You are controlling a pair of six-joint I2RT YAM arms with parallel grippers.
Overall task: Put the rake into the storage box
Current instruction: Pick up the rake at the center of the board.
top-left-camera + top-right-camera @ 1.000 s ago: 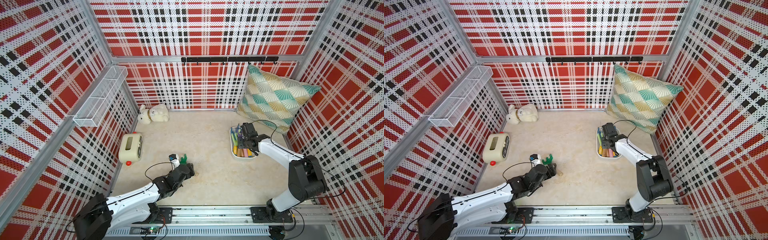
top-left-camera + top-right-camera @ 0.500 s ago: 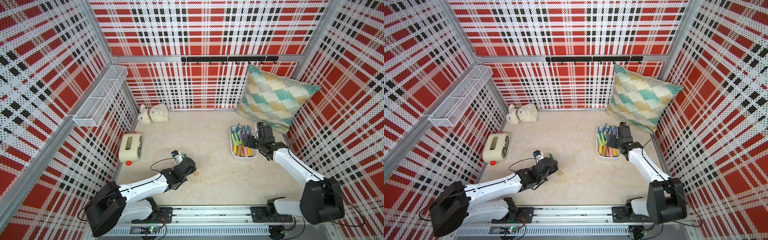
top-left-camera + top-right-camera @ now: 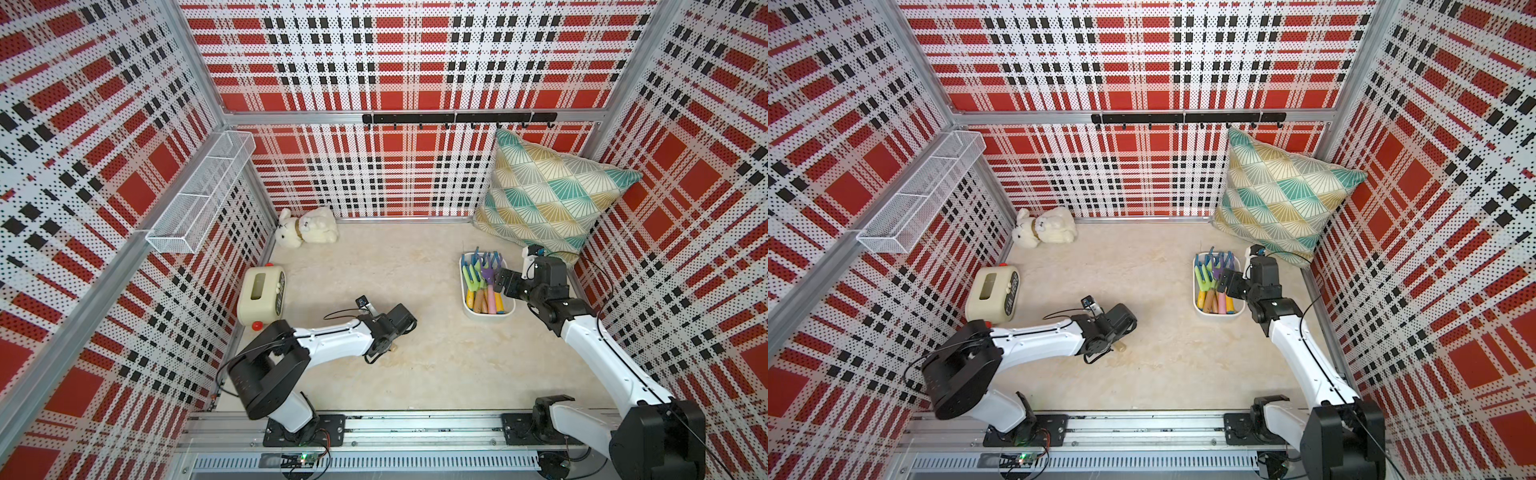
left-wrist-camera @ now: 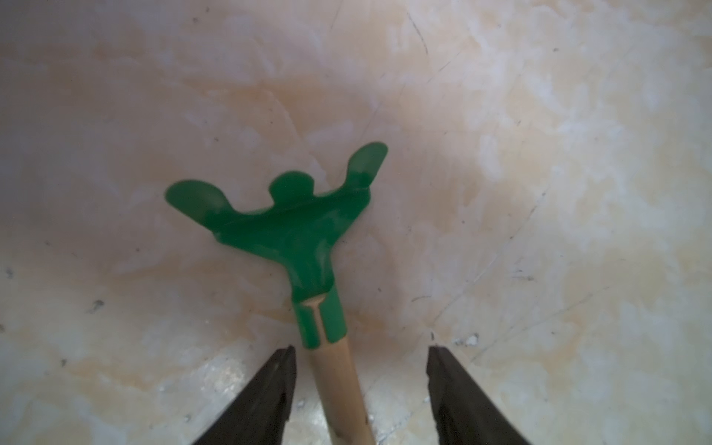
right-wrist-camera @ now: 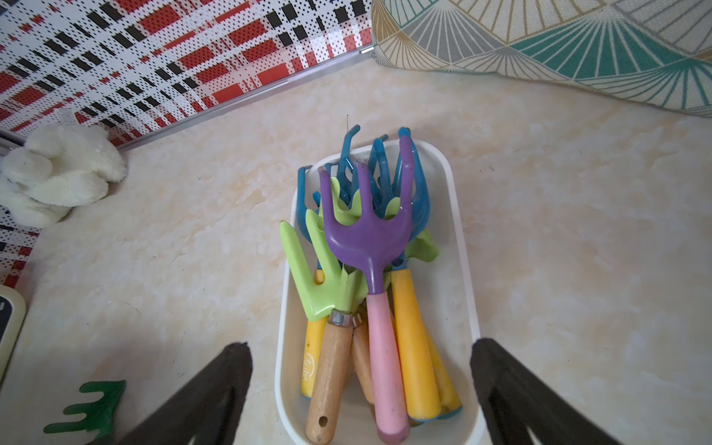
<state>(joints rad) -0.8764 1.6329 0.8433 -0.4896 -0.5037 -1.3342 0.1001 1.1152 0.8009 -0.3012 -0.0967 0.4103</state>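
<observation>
A green rake [image 4: 293, 231] with a wooden handle lies flat on the marble floor. My left gripper [image 4: 360, 350] is open and straddles that handle, one finger close beside it and the other well apart. In both top views the left wrist [image 3: 390, 324] covers the rake, except the handle's end [image 3: 1120, 346]. The storage box [image 5: 460, 246], a white tub [image 3: 490, 316], holds several rakes, with a purple rake [image 5: 370, 231] on top. My right gripper [image 5: 360, 346] hangs open over the box's near end with nothing in it [image 3: 500, 282].
A cream box with a red knob [image 3: 262, 297] stands by the left wall, and a white plush toy [image 3: 307, 228] sits in the back left corner. A patterned pillow [image 3: 548, 195] leans behind the storage box. A wire-mesh basket [image 3: 199, 195] hangs on the left wall.
My right gripper has opened wide and risen higher over the box, where the purple rake now lies. My left gripper has moved over the green rake, its jaws narrowing round the handle.
</observation>
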